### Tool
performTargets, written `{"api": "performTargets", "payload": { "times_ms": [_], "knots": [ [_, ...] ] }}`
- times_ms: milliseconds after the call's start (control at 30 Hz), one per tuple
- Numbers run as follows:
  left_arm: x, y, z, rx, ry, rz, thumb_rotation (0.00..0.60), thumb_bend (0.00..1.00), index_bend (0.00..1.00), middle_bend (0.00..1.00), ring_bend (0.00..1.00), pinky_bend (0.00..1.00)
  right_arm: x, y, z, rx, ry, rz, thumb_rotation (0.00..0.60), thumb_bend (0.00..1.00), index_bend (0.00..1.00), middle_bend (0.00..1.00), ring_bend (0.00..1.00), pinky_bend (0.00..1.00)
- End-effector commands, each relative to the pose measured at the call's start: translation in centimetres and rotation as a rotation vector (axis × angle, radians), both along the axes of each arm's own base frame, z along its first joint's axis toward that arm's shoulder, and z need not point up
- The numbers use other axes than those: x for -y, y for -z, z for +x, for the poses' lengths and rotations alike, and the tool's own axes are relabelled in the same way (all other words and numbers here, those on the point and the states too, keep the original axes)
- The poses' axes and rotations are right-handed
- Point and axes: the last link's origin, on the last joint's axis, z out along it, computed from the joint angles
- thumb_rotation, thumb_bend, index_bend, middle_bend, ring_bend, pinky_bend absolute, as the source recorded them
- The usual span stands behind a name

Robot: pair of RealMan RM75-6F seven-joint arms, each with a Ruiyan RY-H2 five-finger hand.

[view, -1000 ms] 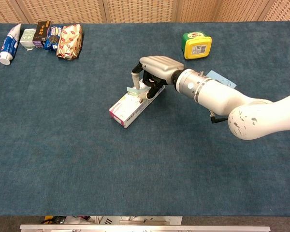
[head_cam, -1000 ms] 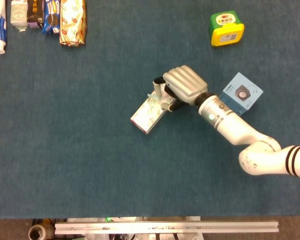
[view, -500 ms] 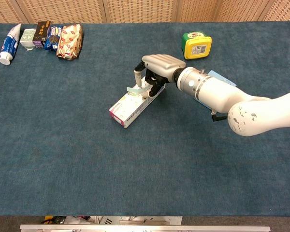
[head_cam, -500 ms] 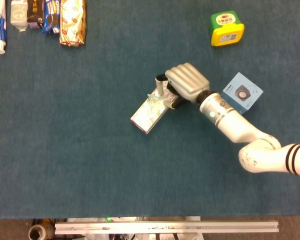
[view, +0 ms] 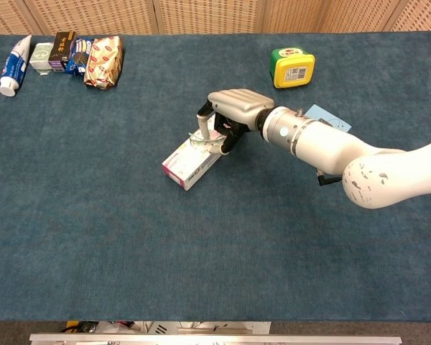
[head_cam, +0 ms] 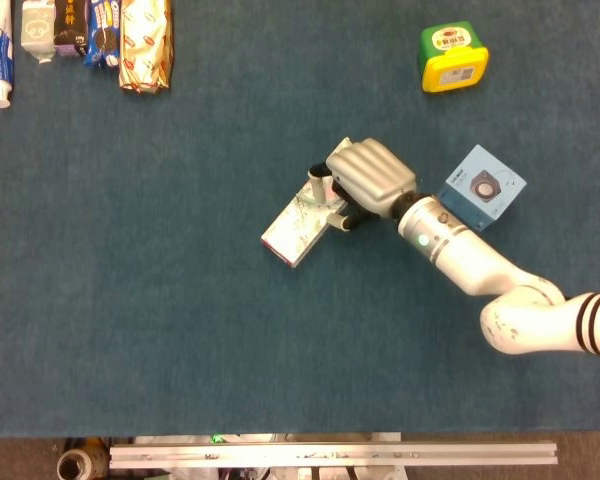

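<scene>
White box under R hand

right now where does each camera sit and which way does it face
Head view: high above the table, looking almost straight down; the right arm and right robot hand show over the flat box.
Chest view: lower, at the table's near edge, facing across it to the panelled wall; the same right robot hand shows.
Both share the flat box and yellow-green container.

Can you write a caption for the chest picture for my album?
Robot's right hand touches a clear strip on a long box on the blue table.
</scene>
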Motion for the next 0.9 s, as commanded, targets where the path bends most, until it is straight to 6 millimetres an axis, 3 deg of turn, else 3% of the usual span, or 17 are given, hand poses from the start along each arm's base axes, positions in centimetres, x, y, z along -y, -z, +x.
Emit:
{"api": "performTargets", "payload": {
  "times_ms": [33, 500, 900],
  "knots": [
    [0.0, 0.0, 0.0, 0.001, -0.001, 0.000, 0.600, 0.19, 0.14, 0.25, 0.26, 0.26, -0.2, 0.0, -0.1, -0.007, -0.002, 0.002, 0.600, 0.20, 0.56, 0.95, 1.00, 1.00],
    [0.4, -0.2, -0.1, 0.006, -0.004, 0.003, 0.600, 0.19, 0.14, 0.25, 0.26, 0.26, -0.6, 0.2, 0.1, -0.014, -0.014, 0.001, 0.600, 0.20, 0.56, 0.95, 1.00, 1.00],
    [0.3, -0.3, 0.1, 0.005, 0.004, 0.004, 0.600, 0.19, 0.13, 0.25, 0.26, 0.26, -0.3, -1.1, 0.0, 0.004, -0.024, -0.041, 0.600, 0.20, 0.55, 0.94, 1.00, 1.00]
  ]
}}
